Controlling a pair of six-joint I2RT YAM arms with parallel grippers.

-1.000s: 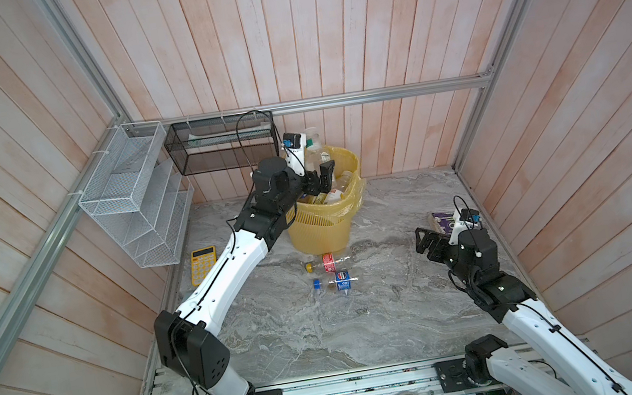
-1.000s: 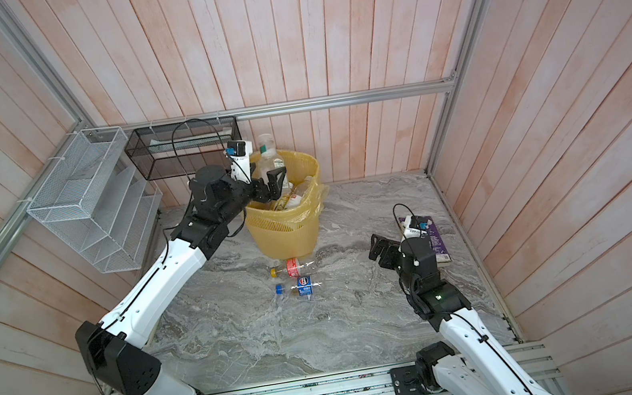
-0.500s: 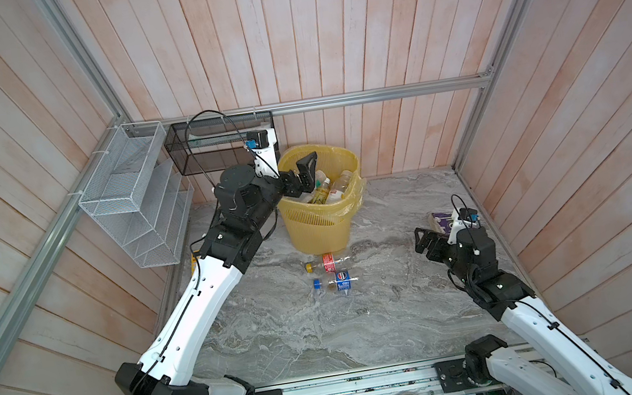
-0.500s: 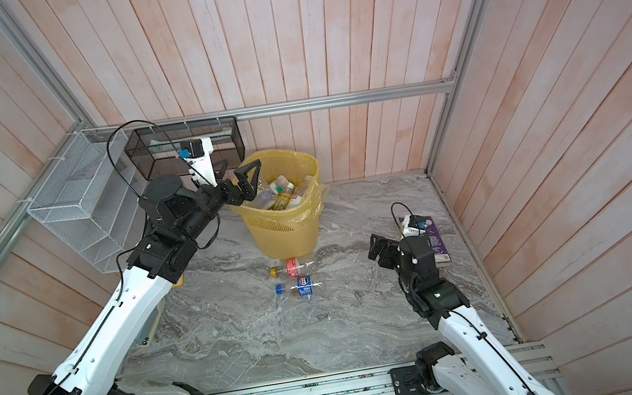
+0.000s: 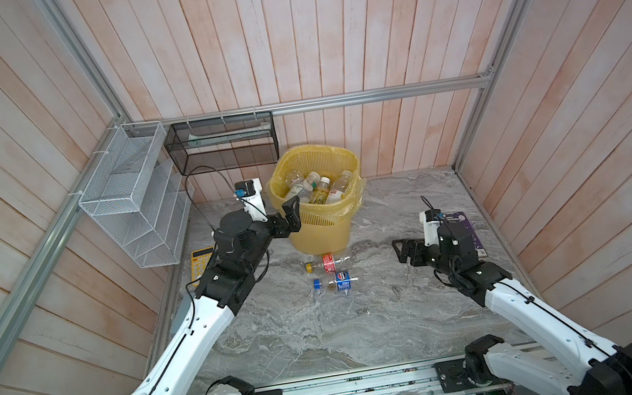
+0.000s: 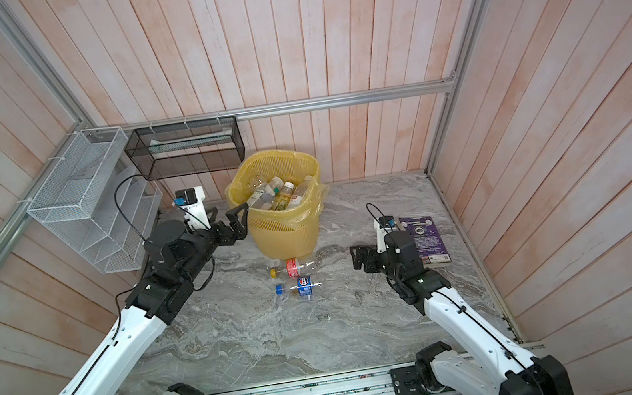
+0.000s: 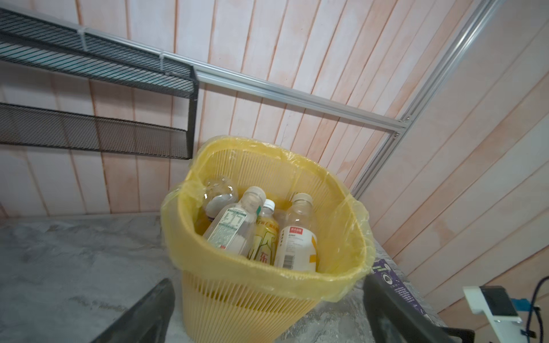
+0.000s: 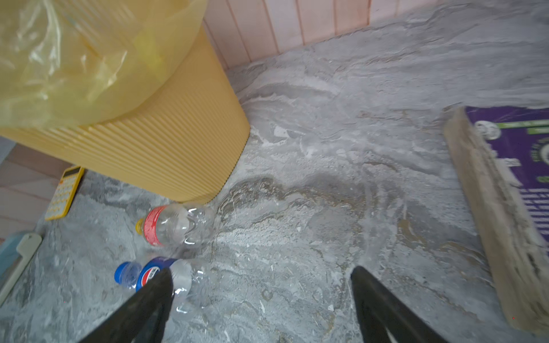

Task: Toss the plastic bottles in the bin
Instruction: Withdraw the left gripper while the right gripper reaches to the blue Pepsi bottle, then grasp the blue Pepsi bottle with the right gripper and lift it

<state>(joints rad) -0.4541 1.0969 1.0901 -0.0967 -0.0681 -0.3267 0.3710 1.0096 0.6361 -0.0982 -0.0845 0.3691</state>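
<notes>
Robot test cell, plank walls (image 5: 325, 37), aluminium frame (image 5: 375, 95)

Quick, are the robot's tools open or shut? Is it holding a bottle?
Left tool: open, empty, beside the bin.
Right tool: open, empty, apart from the blue-capped bottle.

Both top views hang high above the six o'clock edge of the floor (image 5: 325, 331), looking down toward twelve and taking in everything. The left wrist view sits close to the bin (image 7: 237, 303), on its nine o'clock side, peering down into it. The right wrist view looks steeply down at the floor on the bin's three o'clock side, its top toward twelve, and all four share the bin.
</notes>
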